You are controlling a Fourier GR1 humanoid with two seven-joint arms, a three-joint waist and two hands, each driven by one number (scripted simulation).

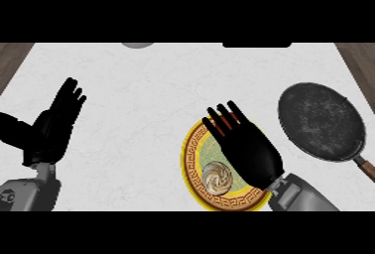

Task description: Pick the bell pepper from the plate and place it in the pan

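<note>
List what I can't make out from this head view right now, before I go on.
- Bell pepper: not visible; the right hand lies over the plate and may cover it.
- Whether that hand touches anything beneath it: hidden by the hand itself.
- Pan: the handle's end is cut off by the right edge.
- Grey shape at the counter's far edge: cut off, cannot be identified.
- Left hand: open, resting at the left.

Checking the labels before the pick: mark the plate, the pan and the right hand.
plate (192, 163), head view, on its yellow patterned rim at the left.
pan (321, 124), head view, on the dark inner bottom.
right hand (249, 146), head view, on the back of the hand over the plate.
</note>
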